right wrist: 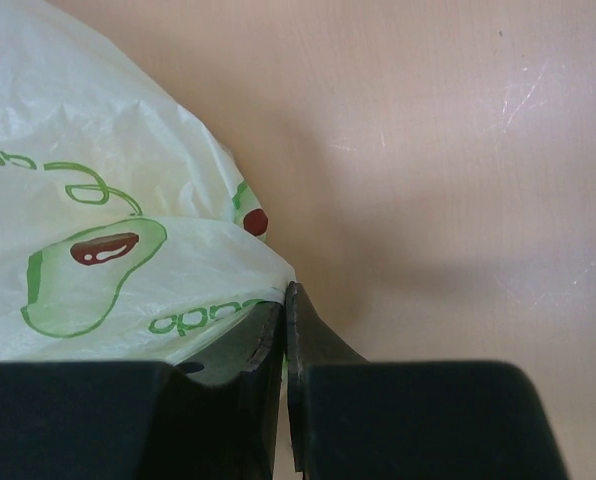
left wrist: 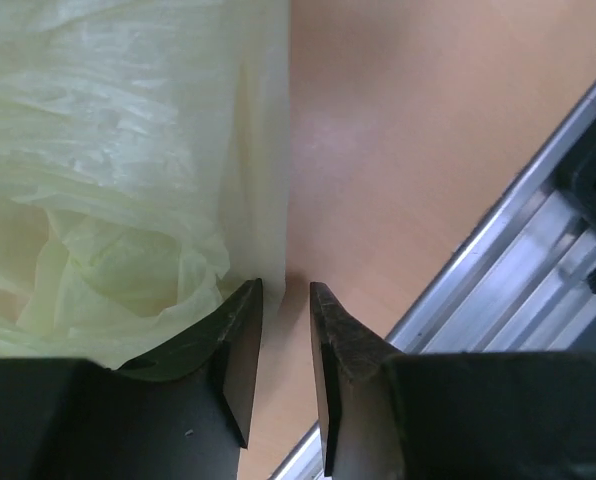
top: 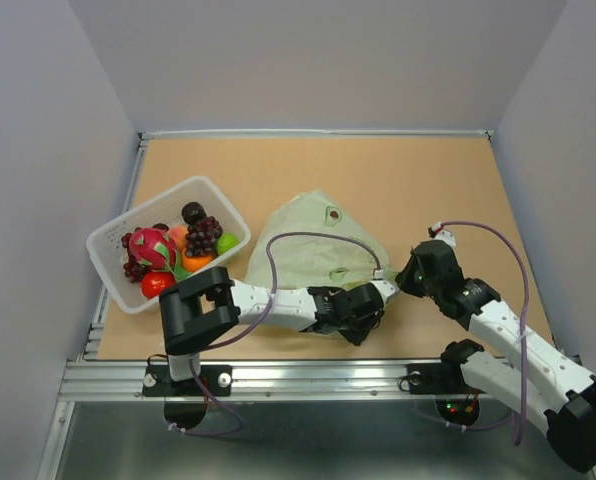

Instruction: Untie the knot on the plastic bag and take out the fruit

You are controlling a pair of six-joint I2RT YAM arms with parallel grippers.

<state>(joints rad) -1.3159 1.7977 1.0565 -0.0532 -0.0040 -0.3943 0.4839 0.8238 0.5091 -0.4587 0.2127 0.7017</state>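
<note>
Thin crinkly plastic, pale green, is what the right gripper (right wrist: 285, 290) has its fingers pressed together on. It looks like it's nipping the very edge of the bag (right wrist: 98, 180). The left gripper (left wrist: 286, 288) sits with a narrow gap and nothing in it, the bag lying against one finger. I'd guess the bag weighs next to nothing and is floppy and slippery, so pinch a fold or the hem, not the flat sheet. Can't spot the knot. The fruit (top: 150, 247) sits well off past the left gripper, in a white basket (top: 143, 207). Around all that is smooth tan tabletop (top: 408, 180), with plain walls on three sides.
</note>
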